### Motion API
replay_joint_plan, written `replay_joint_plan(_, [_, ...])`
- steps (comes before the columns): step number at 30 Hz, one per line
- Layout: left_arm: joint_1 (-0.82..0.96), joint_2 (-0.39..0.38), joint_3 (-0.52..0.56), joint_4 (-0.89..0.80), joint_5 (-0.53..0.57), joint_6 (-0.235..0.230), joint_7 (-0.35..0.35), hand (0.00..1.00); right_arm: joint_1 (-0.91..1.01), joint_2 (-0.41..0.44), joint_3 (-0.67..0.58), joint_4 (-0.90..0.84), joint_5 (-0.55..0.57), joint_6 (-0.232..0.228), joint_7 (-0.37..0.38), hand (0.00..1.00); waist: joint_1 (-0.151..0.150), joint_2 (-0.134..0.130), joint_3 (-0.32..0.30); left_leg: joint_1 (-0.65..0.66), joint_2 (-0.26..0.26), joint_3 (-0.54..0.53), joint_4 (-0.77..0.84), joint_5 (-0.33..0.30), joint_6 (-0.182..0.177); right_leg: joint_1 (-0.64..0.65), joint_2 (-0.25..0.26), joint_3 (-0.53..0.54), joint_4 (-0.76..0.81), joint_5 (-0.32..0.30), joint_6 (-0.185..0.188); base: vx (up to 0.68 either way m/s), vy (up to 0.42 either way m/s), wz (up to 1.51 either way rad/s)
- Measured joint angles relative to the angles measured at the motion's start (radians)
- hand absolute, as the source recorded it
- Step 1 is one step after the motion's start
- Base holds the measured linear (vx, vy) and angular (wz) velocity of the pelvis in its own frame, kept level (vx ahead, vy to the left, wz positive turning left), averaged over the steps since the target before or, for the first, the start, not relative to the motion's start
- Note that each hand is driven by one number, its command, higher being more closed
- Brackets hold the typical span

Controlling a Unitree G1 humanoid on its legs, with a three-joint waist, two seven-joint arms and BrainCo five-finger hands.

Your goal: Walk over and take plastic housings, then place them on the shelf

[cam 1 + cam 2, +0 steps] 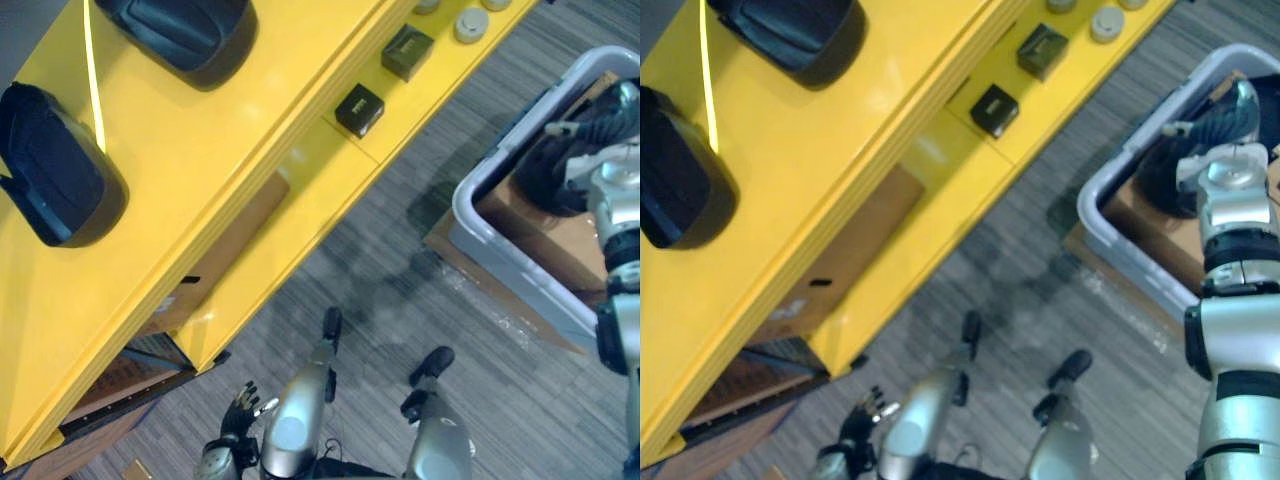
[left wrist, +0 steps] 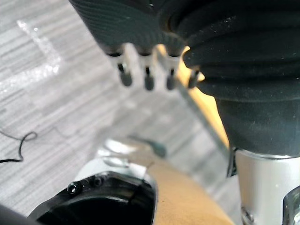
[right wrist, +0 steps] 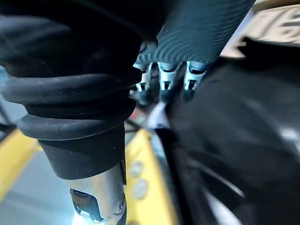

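Two black plastic housings [image 1: 55, 165] [image 1: 185, 30] lie on top of the yellow shelf [image 1: 230, 170] at the left. Another black housing [image 1: 545, 175] sits in a grey bin [image 1: 480, 230] at the right. My right hand [image 1: 612, 110] reaches into that bin, over the housing. In the right wrist view its fingers [image 3: 164, 79] are straight, their tips at the edge of the housing [image 3: 234, 140]. Down at the lower left my left hand [image 1: 240, 410] hangs open above the carpet, its fingers [image 2: 147, 75] relaxed and holding nothing.
The shelf's lower level holds two small black boxes [image 1: 360, 108] [image 1: 407, 50] and grey discs [image 1: 470, 22]. A cardboard box [image 1: 540, 235] lies in the bin under the housing. Brown cardboard [image 1: 230, 250] sits under the shelf top. Grey carpet runs between shelf and bin.
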Motion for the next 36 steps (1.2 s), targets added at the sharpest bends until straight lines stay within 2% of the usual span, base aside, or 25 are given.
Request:
replay_joint_plan(4, [-0.008, 0.0, -0.005, 0.009, -0.001, 0.0, 0.001, 0.0, 0.043, 0.009, -0.062, 0.053, 0.015, 0.057, 0.004, 0.0, 0.0, 0.004, -0.003, -0.005, -0.002, 0.0, 0.002, 0.0, 0.0, -0.004, 0.0, 0.001, 0.001, -0.001, -0.001, 0.0, 0.0, 0.0])
replay_joint_plan(24, [-0.017, 0.002, -0.034, 0.043, -0.009, 0.005, 0.016, 0.0, 0.142, 0.008, -0.256, 0.051, 0.009, 0.111, -0.001, 0.0, -0.008, 0.016, -0.041, -0.013, -0.002, -0.004, 0.001, 0.009, 0.0, -0.024, -0.005, 0.004, 0.033, -0.01, -0.01, -0.02, -0.013, 0.0])
replay_joint_plan(29, [-0.017, 0.01, -0.034, 0.043, -0.009, 0.016, 0.027, 0.0, 0.168, 0.014, -0.286, 0.057, -0.009, 0.159, 0.007, 0.0, -0.012, -0.003, -0.053, -0.013, 0.0, -0.004, -0.004, 0.017, -0.001, -0.028, -0.005, 0.007, 0.036, -0.01, -0.011, -0.04, -0.037, 0.0])
replay_joint_plan(32, [-0.015, 0.022, -0.034, 0.043, -0.009, 0.018, 0.028, 0.0, 0.175, 0.031, -0.326, 0.075, -0.009, 0.177, 0.015, 0.0, -0.029, -0.023, -0.062, -0.011, 0.0, -0.005, -0.023, 0.03, -0.001, -0.033, -0.004, 0.008, 0.037, -0.01, -0.011, -0.03, -0.042, 0.01])
replay_joint_plan(36, [-0.015, 0.029, -0.034, 0.041, -0.009, 0.025, 0.029, 0.0, 0.194, 0.034, -0.384, 0.089, -0.009, 0.177, 0.036, 0.0, -0.031, -0.035, -0.067, -0.003, 0.0, -0.003, -0.032, 0.037, -0.001, -0.033, -0.003, 0.013, 0.036, -0.014, -0.019, -0.03, -0.042, -0.02])
